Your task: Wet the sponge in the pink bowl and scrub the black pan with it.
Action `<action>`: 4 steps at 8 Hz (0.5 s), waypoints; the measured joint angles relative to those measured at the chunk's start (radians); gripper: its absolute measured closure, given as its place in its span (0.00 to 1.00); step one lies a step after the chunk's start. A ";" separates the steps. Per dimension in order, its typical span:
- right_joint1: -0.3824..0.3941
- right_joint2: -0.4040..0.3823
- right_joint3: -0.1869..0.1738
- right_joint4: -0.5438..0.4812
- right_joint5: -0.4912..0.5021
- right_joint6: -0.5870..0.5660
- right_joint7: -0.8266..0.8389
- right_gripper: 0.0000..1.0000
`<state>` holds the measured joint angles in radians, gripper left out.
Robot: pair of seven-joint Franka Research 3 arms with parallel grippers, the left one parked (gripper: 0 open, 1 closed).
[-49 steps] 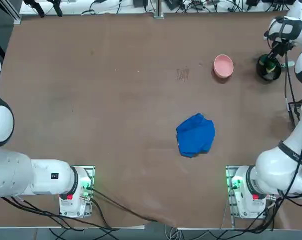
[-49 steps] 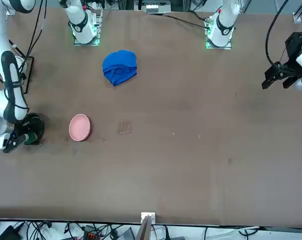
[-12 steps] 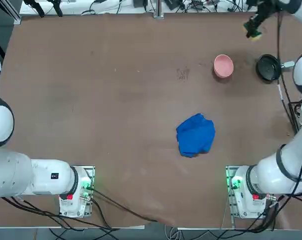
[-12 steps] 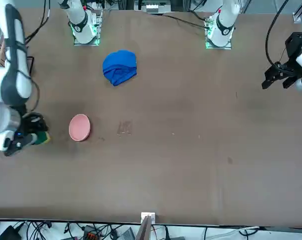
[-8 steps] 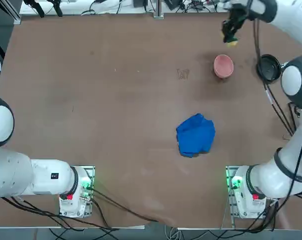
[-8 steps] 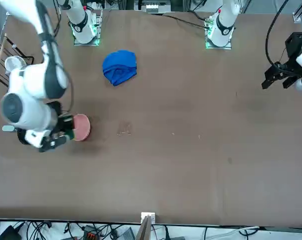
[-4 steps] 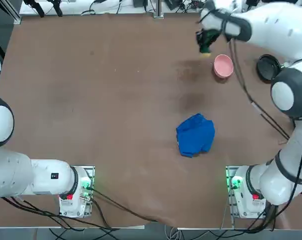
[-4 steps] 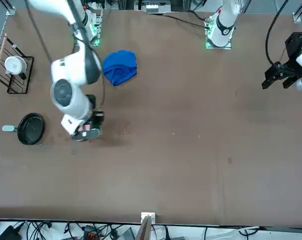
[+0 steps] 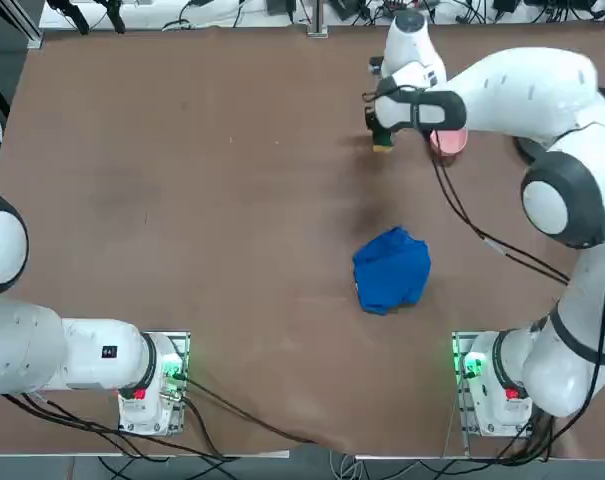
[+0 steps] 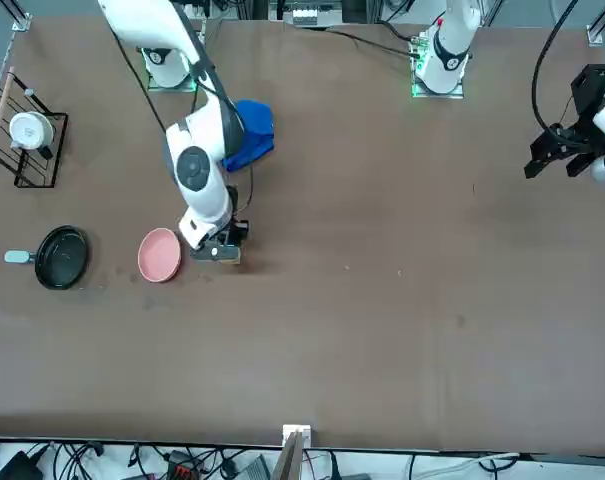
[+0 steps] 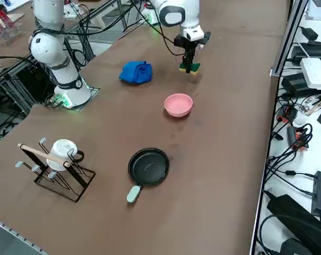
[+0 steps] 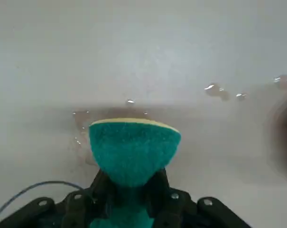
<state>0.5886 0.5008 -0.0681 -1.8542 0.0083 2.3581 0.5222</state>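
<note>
Sponge (image 12: 133, 148) now beside bowl (image 10: 159, 255), probably upright

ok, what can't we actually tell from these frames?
- Top view: black pan mostly hidden behind the right arm; pink bowl half covered too.
- No view shows water in the bowl.
- Whether the sponge, clamped in the right gripper, touches the table: cannot tell.

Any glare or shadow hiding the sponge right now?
Wrist view: no, the right gripper clamps the sponge in even light, with small glints on table droplets and a soft shadow beneath. Top view: the arm covers part of the bowl. Side view: sponge unobstructed.
</note>
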 joint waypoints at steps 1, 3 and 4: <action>0.016 0.025 0.000 -0.003 0.000 0.045 0.033 0.64; 0.037 0.068 0.000 -0.002 0.000 0.119 0.088 0.64; 0.042 0.078 -0.001 -0.002 0.000 0.128 0.091 0.64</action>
<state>0.6309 0.5792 -0.0688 -1.8564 0.0084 2.4857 0.6132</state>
